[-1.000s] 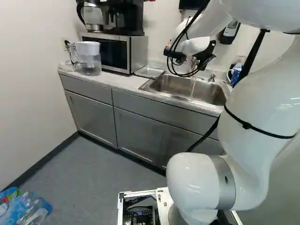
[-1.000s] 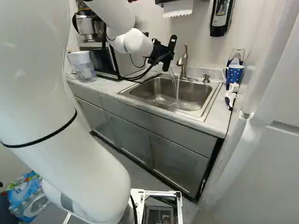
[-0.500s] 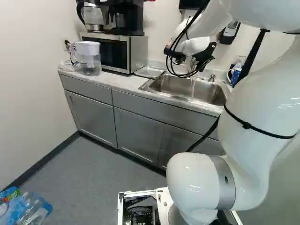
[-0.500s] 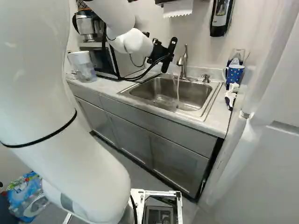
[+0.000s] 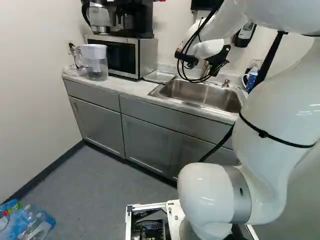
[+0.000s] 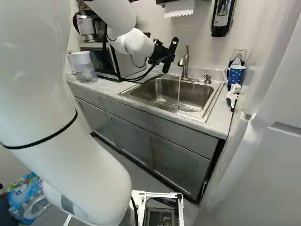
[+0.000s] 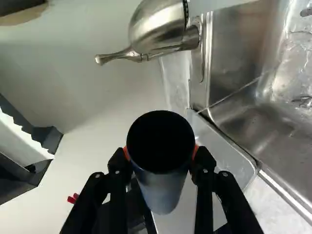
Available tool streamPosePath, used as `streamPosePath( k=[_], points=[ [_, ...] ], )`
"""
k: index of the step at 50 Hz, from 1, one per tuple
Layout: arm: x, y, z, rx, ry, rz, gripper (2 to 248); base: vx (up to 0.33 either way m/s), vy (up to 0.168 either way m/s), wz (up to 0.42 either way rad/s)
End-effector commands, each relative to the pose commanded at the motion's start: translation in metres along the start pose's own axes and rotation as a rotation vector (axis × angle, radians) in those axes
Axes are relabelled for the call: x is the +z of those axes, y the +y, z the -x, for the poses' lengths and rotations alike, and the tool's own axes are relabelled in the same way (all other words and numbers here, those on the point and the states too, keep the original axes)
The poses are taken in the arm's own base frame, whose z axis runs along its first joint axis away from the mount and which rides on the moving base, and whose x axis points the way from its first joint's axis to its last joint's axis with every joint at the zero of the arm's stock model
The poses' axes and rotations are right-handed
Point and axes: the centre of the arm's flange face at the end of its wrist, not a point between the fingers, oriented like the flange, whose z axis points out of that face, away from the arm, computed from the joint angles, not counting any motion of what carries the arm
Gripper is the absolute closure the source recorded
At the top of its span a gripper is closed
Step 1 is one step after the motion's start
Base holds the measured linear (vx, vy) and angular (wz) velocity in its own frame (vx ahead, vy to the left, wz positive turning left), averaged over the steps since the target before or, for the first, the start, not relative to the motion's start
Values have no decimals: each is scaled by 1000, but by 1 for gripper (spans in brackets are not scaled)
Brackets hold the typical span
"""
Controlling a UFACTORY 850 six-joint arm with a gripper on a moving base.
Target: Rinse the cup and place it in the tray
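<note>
Gripper [image 7: 161,152] and surroundings, mid-task. The two fingers are clamped on the cup [image 7: 162,192], w/ an orange pad [image 7: 196,150] pressing each side (wrist view); the cup's mouth faces the wrist cam, its inside too dark to tell if any water's left in it. Just past the cup, in the same view, lies the metal tray [image 5: 159,76], on the counter [image 5: 117,86] btwn microwave [image 5: 112,56] and sink [image 6: 157,89]; the cup is held clear of the stream and, judging by the wrist view, on the tray's side, though its exact pos. over the tray can't be told. Farther out, the faucet [image 6: 185,63] is running, its thin stream [image 6: 178,92] dropping straight into the sink w/ no cup under it. Progress (judged): grasp done, water on; rinse prob. done or btwn passes, but wetness can't be confirmed. Left to do: any further rinse, then lower the cup to the tray, release & back off; placement is def. not done. Shutting off the water may also remain, tho the task doesn't ask for it.
</note>
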Motion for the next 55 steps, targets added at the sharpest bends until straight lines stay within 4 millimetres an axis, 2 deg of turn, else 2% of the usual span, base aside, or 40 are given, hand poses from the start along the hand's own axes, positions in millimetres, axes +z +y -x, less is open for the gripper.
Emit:
streamPosePath(
  k=[55],
  points=[
    [0, 0, 0, -569, 0, 0, 125, 0, 0, 0]
  ],
)
